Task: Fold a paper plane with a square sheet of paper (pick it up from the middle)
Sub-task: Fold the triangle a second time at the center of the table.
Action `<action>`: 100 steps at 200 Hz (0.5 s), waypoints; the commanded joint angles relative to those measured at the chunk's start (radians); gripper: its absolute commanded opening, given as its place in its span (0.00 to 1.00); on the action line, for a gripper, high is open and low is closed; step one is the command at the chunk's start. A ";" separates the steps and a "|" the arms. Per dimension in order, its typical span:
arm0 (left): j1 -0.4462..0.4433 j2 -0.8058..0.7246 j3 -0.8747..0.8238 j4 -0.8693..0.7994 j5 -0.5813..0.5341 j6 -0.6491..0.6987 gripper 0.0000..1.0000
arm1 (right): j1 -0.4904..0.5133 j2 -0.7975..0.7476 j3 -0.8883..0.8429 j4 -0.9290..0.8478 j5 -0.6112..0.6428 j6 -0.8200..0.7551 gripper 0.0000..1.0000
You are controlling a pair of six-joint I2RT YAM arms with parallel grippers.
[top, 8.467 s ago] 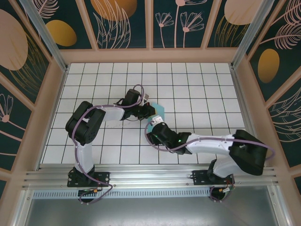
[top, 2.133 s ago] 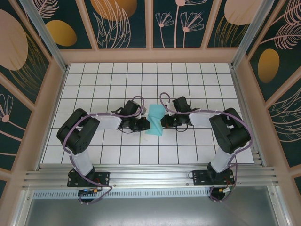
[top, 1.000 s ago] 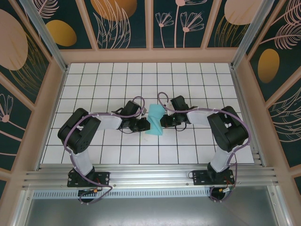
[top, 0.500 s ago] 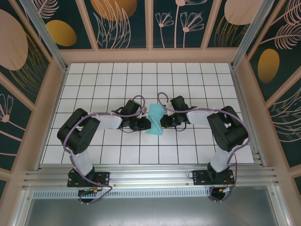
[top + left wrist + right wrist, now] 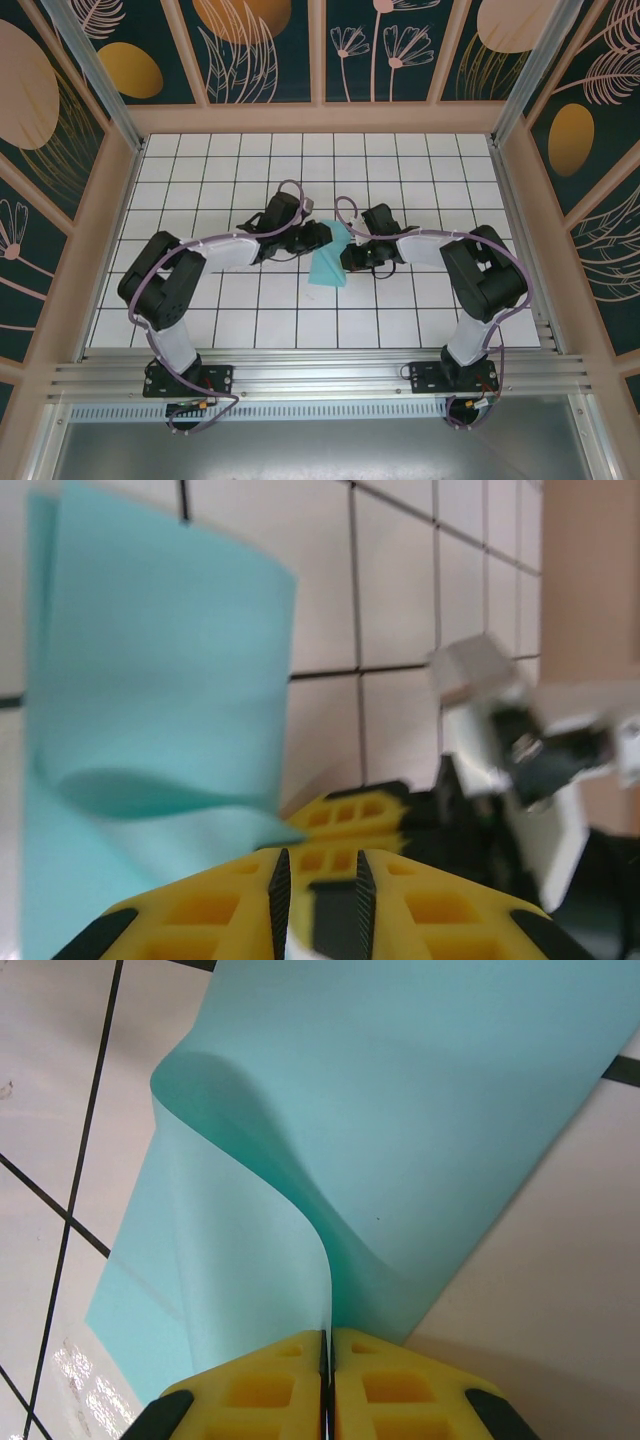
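The square sheet of paper (image 5: 327, 266) is light cyan and lies doubled over and curled on the white tiles at the table's middle. My right gripper (image 5: 346, 258) sits at its right edge. In the right wrist view the right gripper (image 5: 327, 1336) is shut on the raised edge of the sheet (image 5: 400, 1110), which bulges up in a soft curve. My left gripper (image 5: 320, 236) hovers by the sheet's far left corner. In the left wrist view the left gripper (image 5: 318, 868) stands slightly open with nothing between its pads. There the sheet (image 5: 150, 680) lies to the left and ahead.
The white grid table (image 5: 200, 180) is boxed in by wooden walls (image 5: 320, 118) at the back and sides. A metal rail (image 5: 320, 365) runs along the near edge. Both arms meet low over the middle tiles, close to each other.
The left gripper has let go of the sheet's left side, opened a little and moved up toward the far corner. The right gripper has shut on the sheet.
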 commanded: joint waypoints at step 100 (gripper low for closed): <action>-0.004 0.167 0.042 0.158 0.091 -0.151 0.26 | 0.010 0.035 -0.026 0.011 0.030 0.005 0.12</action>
